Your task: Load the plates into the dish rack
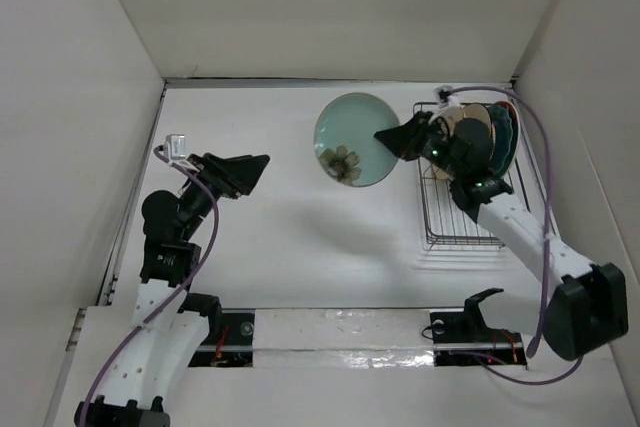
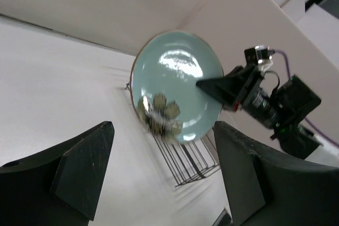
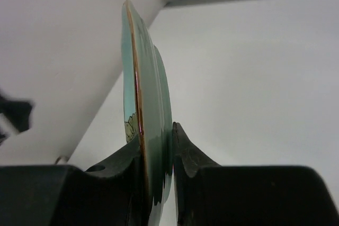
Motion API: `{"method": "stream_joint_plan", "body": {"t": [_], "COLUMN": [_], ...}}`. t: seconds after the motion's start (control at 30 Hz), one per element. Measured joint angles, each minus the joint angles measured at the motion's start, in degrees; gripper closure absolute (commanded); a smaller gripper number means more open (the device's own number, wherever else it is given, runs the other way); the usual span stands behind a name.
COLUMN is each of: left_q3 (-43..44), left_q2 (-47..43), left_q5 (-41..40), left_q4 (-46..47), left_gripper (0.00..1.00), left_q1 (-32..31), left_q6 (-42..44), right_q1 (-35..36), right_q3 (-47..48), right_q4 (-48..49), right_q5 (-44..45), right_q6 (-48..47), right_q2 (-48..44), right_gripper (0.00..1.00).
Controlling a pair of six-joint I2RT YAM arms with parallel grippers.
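The right hand [image 1: 393, 137] is clenched on the rim of the pale green plate [image 1: 350, 132], holding it up off the table [image 1: 280, 247] just left of the dish rack [image 1: 462, 225]. From its own wrist camera the plate shows edge-on, pinched between the two dark fingers [image 3: 185, 157], so most of its face is out of sight. The flower pattern near its lower edge is blurred in the left wrist view. Other plates [image 1: 500, 137] stand upright at the rack's far end, but the right arm covers much of them. I can pick out a tan one and a dark teal one, but not how many there are. The left hand [image 1: 250, 169] hangs released, jaws spread wide and well apart from the plate.
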Motion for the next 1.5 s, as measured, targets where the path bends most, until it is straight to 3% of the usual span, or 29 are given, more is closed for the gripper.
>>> {"method": "stream_joint_plan", "body": {"t": [0.13, 0.3, 0.57, 1.0, 1.5], "left_q3": [3.7, 7.7, 7.6, 7.6, 7.6], "left_q2": [-1.8, -2.7, -6.3, -6.2, -6.1], "left_q5": [2.4, 2.7, -4.2, -9.6, -12.0], "left_q4": [-6.3, -16.8, -22.6, -26.9, -27.0], "left_gripper": [0.26, 0.26, 0.25, 0.25, 0.25], "left_q1": [-3.9, -9.5, -14.2, -15.8, -15.8], "left_q6": [7.8, 18.4, 27.5, 30.6, 30.8], "right_q1": [-4.8, -6.4, -7.0, -5.6, -5.5], "right_q3": [5.7, 14.1, 27.4, 33.6, 22.0], "right_q4": [-13.2, -24.8, -37.6, -44.7, -40.7], "right_q5": [15.6, 34.0, 49.0, 55.7, 50.2], "right_q6": [-9.3, -20.8, -35.0, -43.2, -38.2], "right_q2": [-7.4, -9.3, 2.5, 16.1, 17.7], "right_gripper": [1.0, 1.0, 1.0, 1.0, 1.0]}}
